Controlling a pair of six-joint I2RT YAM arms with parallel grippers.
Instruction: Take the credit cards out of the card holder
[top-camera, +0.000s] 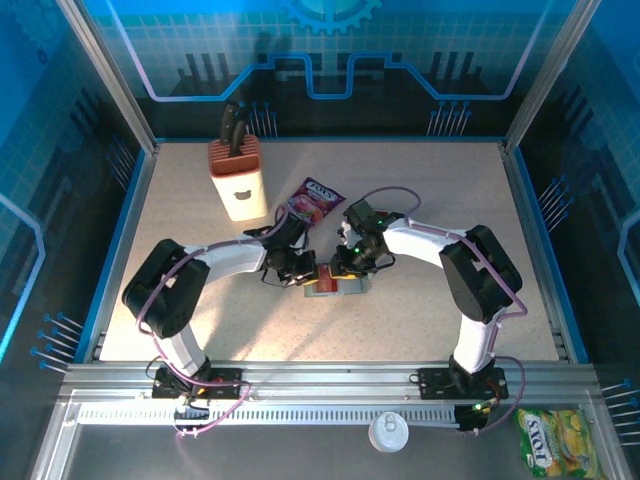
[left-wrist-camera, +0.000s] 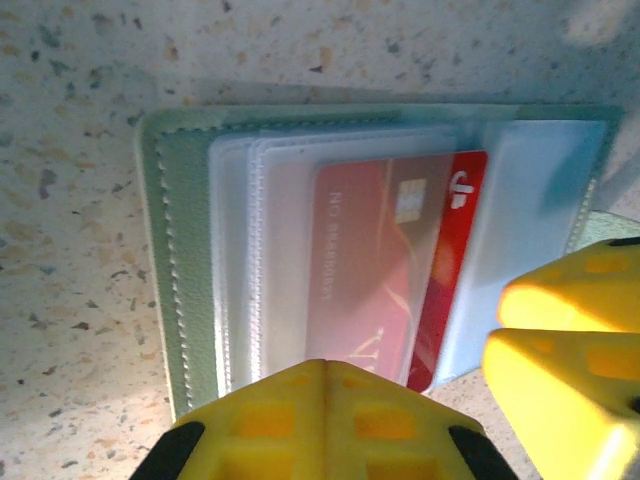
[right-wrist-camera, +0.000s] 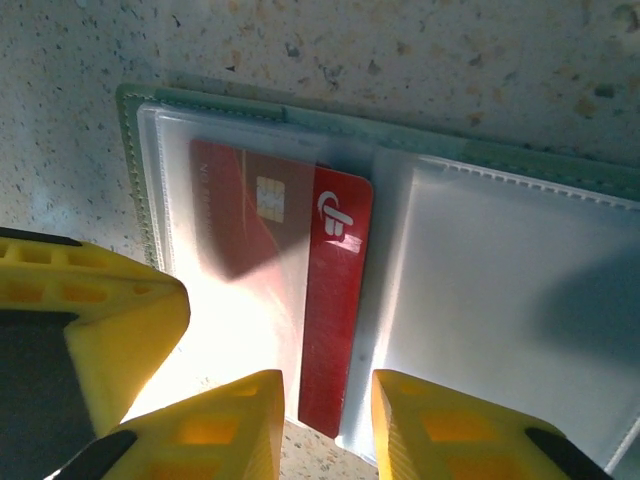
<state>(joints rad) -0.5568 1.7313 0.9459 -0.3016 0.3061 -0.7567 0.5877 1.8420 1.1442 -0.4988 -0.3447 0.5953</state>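
Left gripper (left-wrist-camera: 322, 385) clenched, tips at wallet (left-wrist-camera: 185, 250) edge. Right gripper (right-wrist-camera: 330, 390) parted, astride 1 red card (right-wrist-camera: 338, 290), half sleeved.

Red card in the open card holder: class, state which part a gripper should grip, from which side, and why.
Grip the bare bright-red strip of the red card, the long edge sticking out of its clear sleeve towards the card holder's middle. Approach from the holder's edge where that strip ends. The rest lies flat under plastic, so probably only this strip offers a free pinch.
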